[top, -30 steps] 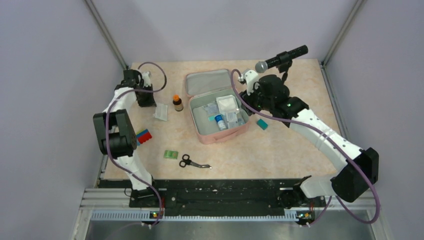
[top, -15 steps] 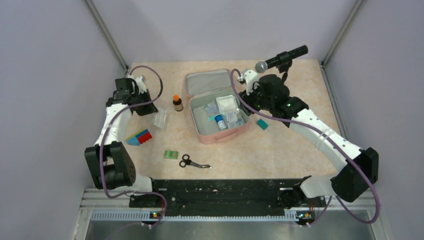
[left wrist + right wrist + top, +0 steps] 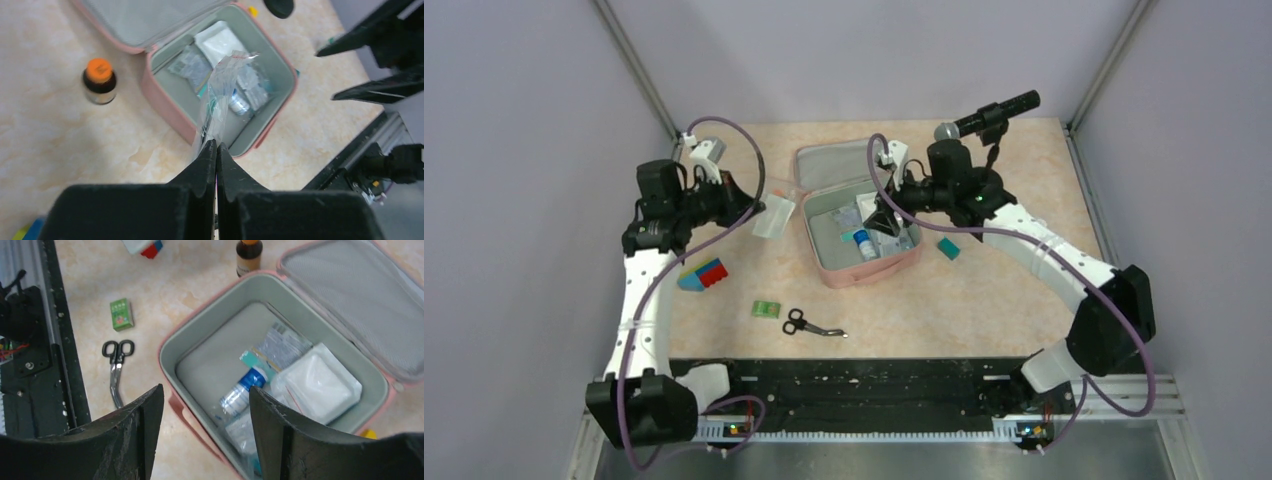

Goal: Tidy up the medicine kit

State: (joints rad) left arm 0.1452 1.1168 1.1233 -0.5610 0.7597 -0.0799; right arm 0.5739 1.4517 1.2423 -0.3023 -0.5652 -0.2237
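Entry, left arm: your left pincer [image 3: 216,148] is pinched fully together on the lower edge of a clear plastic bag [image 3: 220,97], which stands up out of the fingertips. The medicine kit [image 3: 165,100] lies open just ahead of and below this pincer, with its lid thrown back. The bag's free end overlaps the tray in the wrist view (how high above it, I cannot tell). An orange-capped brown bottle [image 3: 100,80] stands ahead of the pincer, near the kit's outer wall.

Entry, right arm: your right pincer [image 3: 206,390] hangs directly over the kit's tray, jaws wide apart, nothing between them. Beneath it lie a blue-capped vial [image 3: 245,390] and a white gauze packet [image 3: 317,382]. Scissors [image 3: 116,365] and a small green box [image 3: 121,314] lie on the table outside the kit.
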